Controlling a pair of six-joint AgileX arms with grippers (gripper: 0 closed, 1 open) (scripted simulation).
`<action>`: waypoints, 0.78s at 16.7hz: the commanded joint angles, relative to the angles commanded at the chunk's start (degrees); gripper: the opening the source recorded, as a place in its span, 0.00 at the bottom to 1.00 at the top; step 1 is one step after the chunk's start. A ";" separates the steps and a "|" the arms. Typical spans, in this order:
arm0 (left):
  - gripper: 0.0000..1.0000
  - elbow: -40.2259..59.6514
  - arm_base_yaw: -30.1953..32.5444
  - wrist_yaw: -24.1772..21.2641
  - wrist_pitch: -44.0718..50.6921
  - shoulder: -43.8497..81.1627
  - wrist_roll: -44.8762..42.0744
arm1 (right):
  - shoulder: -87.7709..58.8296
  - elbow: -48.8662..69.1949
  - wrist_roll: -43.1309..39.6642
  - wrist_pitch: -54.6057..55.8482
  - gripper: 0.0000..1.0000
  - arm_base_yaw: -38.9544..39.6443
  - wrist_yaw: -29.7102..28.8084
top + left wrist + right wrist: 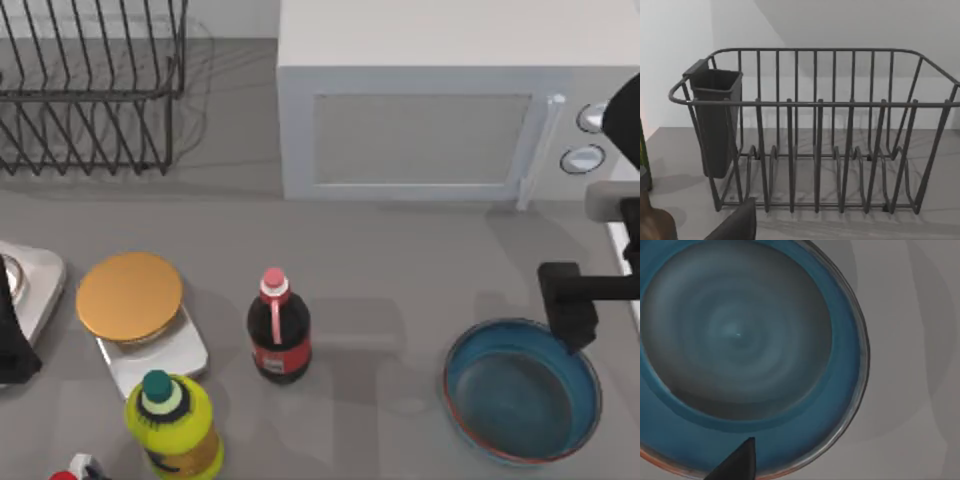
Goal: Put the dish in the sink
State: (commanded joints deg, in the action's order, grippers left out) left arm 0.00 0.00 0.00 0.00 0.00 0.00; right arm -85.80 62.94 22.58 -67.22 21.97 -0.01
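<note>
Sitting at the top view's lower right, the dish (pixel 520 392) lies on the table (pixel 400 260). Over its upper right rim hangs the right gripper (pixel 574 318) (whether its fingers are spread or closed I cannot tell). Farther up stands a microwave (pixel 440 110). The left arm rests at the left edge.

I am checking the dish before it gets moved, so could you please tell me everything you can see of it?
The dish is a round, shallow blue bowl with a thin reddish-brown rim and a greyer, faintly ringed centre; it looks glazed. It sits upright and empty on the grey table at the right front, right of the cola bottle. The right gripper hangs over its far right rim; contact cannot be told. One dark fingertip shows above its rim in the right wrist view.
</note>
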 joint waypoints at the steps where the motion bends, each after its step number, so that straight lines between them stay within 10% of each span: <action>1: 1.00 0.00 0.00 0.00 0.00 0.00 0.00 | -0.44 -1.04 -0.02 1.32 1.00 0.04 0.00; 13: 1.00 0.00 0.00 0.00 0.00 0.00 0.00 | -7.89 -15.37 0.47 23.33 1.00 0.45 -0.01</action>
State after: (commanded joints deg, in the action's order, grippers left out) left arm 0.00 0.00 0.00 0.00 0.00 0.00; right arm -93.69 47.57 23.05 -43.88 22.42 -0.02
